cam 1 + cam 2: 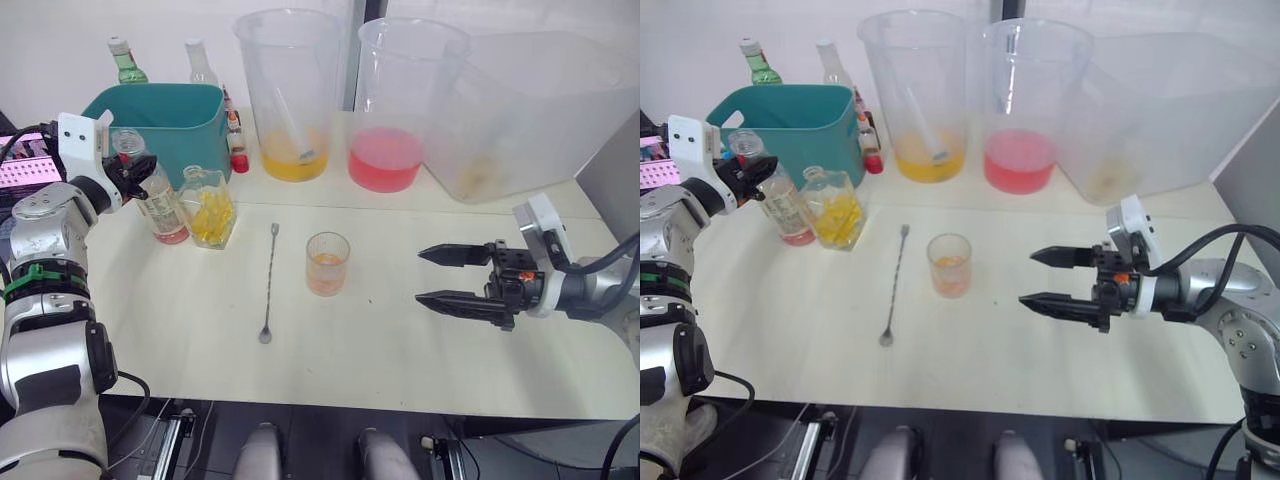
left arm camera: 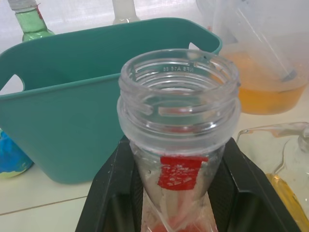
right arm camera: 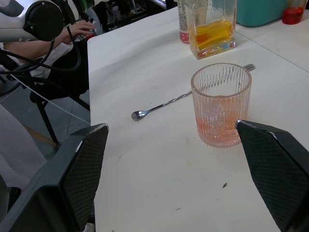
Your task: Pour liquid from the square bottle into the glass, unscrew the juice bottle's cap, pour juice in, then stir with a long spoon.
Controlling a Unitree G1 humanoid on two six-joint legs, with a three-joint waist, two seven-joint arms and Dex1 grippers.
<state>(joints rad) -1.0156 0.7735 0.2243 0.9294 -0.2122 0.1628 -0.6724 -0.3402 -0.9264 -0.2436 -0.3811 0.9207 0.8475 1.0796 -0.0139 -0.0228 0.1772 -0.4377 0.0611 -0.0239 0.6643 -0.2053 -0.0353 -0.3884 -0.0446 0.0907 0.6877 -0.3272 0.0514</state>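
Left gripper (image 1: 128,180) clamps the uncapped juice bottle (image 1: 160,205) at table's 10 o'clock beside the square bottle (image 1: 208,207); right gripper (image 1: 455,277) gapes empty at 3 o'clock of the glass (image 1: 327,263); best approach the long spoon (image 1: 269,284) low and pinch mid-shaft.

Bright even light, soft faint shadows, wrist views slightly blurred

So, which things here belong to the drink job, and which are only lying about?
For the job:
- juice bottle, uncapped, shut in the left gripper
- square bottle
- glass
- long spoon
- right gripper, open, beside the glass

Lying about:
- teal tub
- two big beakers
- green bottle
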